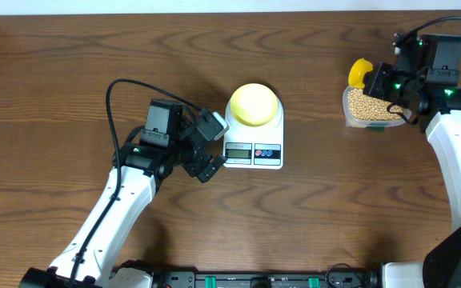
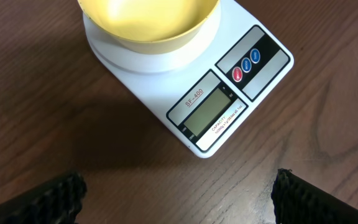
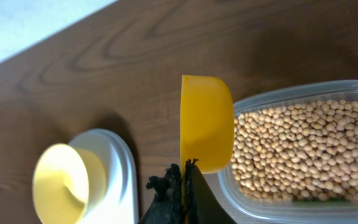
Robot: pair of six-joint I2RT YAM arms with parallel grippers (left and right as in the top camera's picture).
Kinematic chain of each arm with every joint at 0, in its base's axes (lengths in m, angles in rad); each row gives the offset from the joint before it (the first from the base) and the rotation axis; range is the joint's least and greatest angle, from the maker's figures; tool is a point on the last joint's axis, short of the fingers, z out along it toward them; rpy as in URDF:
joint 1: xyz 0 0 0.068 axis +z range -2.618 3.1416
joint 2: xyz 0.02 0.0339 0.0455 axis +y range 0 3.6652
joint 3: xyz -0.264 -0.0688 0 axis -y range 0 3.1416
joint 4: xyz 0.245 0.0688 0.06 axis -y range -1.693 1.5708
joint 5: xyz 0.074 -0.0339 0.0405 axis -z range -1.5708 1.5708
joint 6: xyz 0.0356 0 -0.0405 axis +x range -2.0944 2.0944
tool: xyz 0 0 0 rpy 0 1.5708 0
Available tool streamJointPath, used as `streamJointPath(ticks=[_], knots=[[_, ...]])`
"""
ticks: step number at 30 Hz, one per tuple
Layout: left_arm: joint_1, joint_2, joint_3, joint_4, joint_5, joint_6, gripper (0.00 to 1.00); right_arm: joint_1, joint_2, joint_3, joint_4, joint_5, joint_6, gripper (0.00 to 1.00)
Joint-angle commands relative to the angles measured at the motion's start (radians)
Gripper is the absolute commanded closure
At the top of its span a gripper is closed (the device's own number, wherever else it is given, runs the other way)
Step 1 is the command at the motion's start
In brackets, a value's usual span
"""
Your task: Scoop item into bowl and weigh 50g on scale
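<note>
The pale yellow bowl (image 1: 254, 104) sits empty on the white scale (image 1: 256, 152); both also show in the left wrist view, bowl (image 2: 148, 22) and scale (image 2: 229, 99). The scale's display is blank. My left gripper (image 1: 213, 148) is open and empty just left of the scale's front. Tan beans (image 1: 368, 107) fill a clear container (image 3: 291, 205) at the right. My right gripper (image 3: 185, 177) is shut on the handle of a yellow scoop (image 3: 207, 121), held over the container's left edge. The beans (image 3: 297, 149) lie below it.
The white wall strip runs along the table's far edge (image 1: 214, 6). The left arm's cable (image 1: 126, 84) loops over the table left of the scale. Bare wood lies between scale and container.
</note>
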Motion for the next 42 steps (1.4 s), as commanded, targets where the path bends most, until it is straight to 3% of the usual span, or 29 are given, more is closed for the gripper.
streamJointPath(ticks=[1,11,22,32,42], knots=[[0.003,-0.005,-0.002,-0.003,0.02,0.006,0.03,-0.004,-0.018,0.02,0.025,0.005,0.089,0.99],[0.003,-0.005,-0.002,-0.003,0.02,0.006,0.02,-0.032,-0.018,0.02,0.04,0.02,0.081,0.99],[0.003,-0.005,-0.002,-0.003,0.02,0.006,0.02,-0.047,-0.018,0.02,0.039,0.014,-0.119,0.99],[0.003,-0.005,-0.002,-0.003,0.02,0.006,0.03,-0.031,-0.018,0.02,0.05,-0.108,-0.377,0.99],[0.003,-0.005,-0.002,-0.003,0.02,0.006,0.02,-0.027,-0.018,0.02,0.046,-0.21,-0.436,0.99]])
